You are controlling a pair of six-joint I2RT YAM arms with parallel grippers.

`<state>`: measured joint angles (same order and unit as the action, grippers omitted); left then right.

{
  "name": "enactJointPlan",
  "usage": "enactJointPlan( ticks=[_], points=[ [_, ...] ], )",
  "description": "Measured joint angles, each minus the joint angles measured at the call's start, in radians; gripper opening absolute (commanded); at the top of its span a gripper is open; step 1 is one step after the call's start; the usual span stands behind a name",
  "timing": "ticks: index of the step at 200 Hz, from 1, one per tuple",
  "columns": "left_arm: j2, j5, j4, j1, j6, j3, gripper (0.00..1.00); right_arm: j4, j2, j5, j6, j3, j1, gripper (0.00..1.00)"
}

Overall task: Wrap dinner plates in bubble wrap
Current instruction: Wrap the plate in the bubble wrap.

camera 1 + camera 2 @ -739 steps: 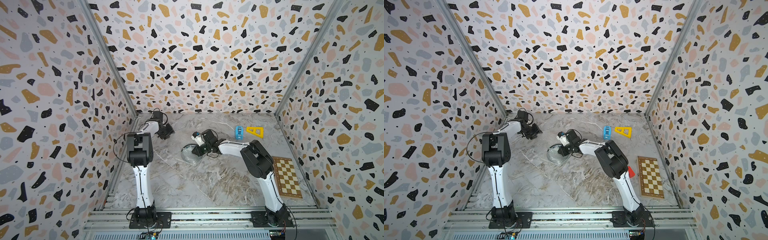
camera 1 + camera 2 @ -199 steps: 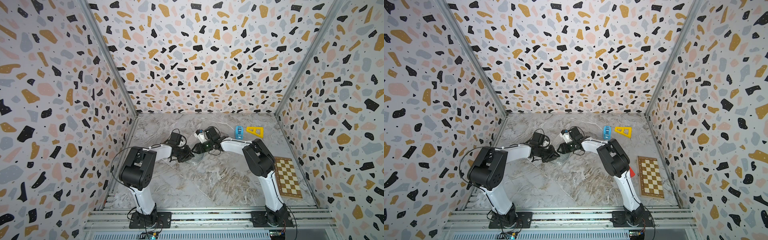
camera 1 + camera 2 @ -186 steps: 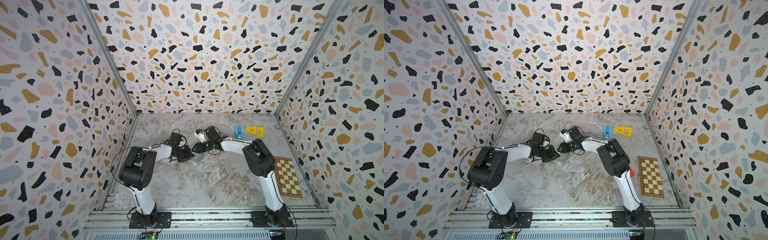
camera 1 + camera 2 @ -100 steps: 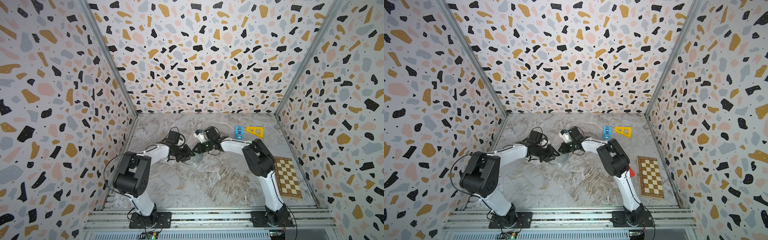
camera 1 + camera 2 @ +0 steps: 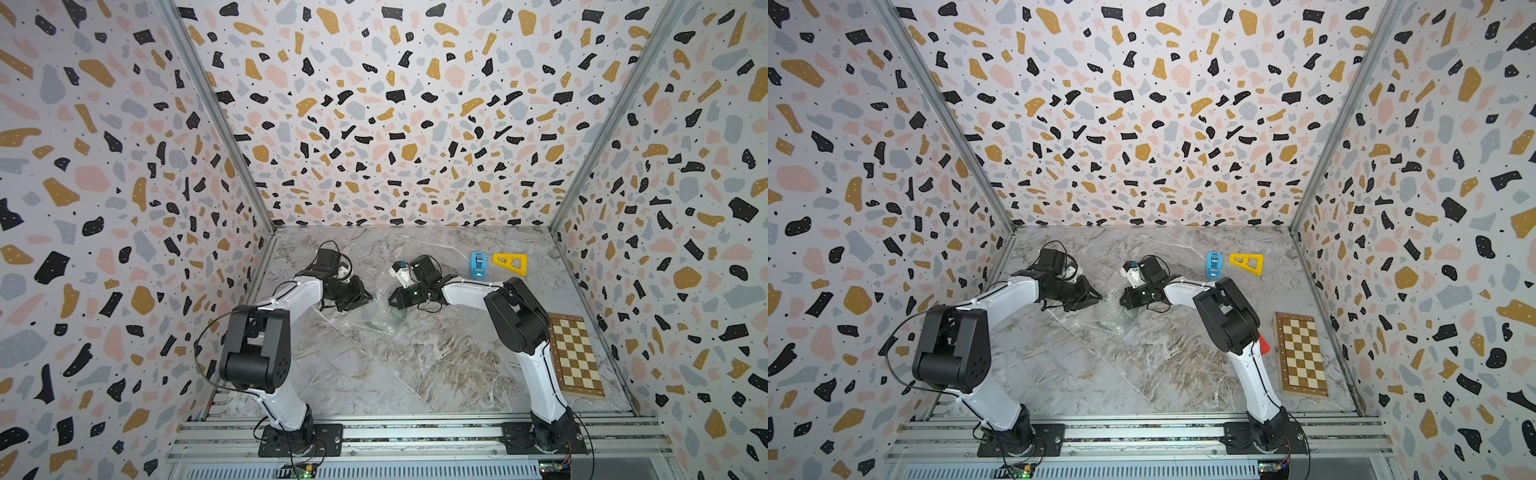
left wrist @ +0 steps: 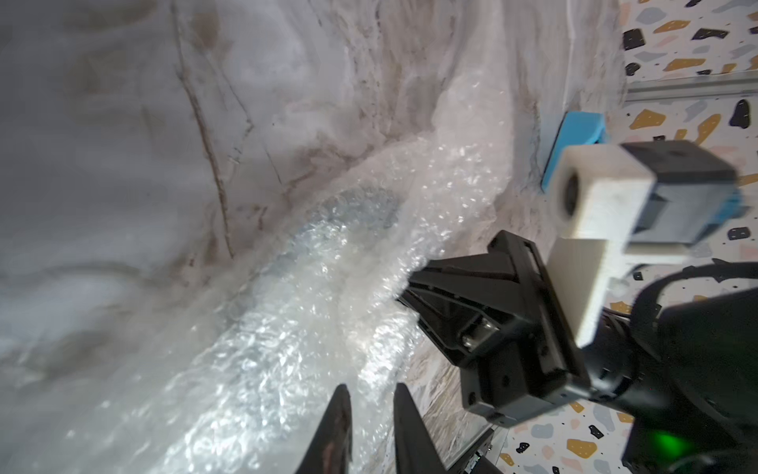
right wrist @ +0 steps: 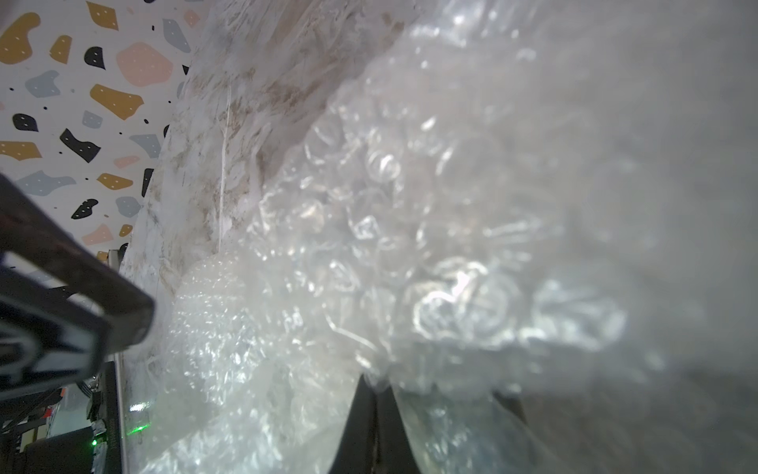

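a: in a top view, where does your bubble wrap (image 5: 380,311) lie?
b: it is spread on the marble table (image 5: 332,382) and bunched up between the left gripper (image 5: 367,296) and the right gripper (image 5: 392,298). these two face each other closely.
a: and the left wrist view?
b: the dinner plate (image 6: 348,217) shows as a bluish-grey patch under the wrap. your left fingers (image 6: 336,431) stand a little apart, with wrap in the gap. whether they pinch it, i cannot tell.
a: and the right wrist view?
b: your right fingers (image 7: 361,410) are pressed together on the edge of the wrap, which stands up close before the camera.
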<state>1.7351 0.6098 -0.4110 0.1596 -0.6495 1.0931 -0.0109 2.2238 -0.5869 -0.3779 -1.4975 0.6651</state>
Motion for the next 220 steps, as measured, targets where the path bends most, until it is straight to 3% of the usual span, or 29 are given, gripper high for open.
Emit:
enactJointPlan(
  ticks=[29, 104, 126, 140, 152, 220],
  points=[
    [0.051, -0.008, -0.006, 0.047, 0.004, -0.001, 0.16, -0.002, -0.011, -0.001, -0.003, 0.010, 0.000, 0.00],
    [0.034, -0.005, 0.037, 0.139, -0.016, -0.050, 0.16, -0.002, -0.013, -0.005, -0.008, 0.010, 0.000, 0.00],
    [0.034, -0.014, 0.042, 0.142, -0.012, -0.065, 0.16, -0.002, -0.013, -0.006, -0.008, 0.010, 0.000, 0.13],
    [0.042, -0.028, 0.042, 0.146, -0.002, -0.073, 0.16, 0.000, -0.015, -0.005, -0.005, 0.010, 0.000, 0.31],
    [0.053, -0.042, 0.044, 0.153, 0.008, -0.078, 0.16, 0.006, -0.024, -0.004, -0.008, 0.011, 0.000, 0.39],
    [0.051, -0.094, 0.082, 0.188, 0.037, -0.096, 0.24, 0.046, -0.148, 0.009, 0.025, -0.069, -0.055, 0.65]
  ],
)
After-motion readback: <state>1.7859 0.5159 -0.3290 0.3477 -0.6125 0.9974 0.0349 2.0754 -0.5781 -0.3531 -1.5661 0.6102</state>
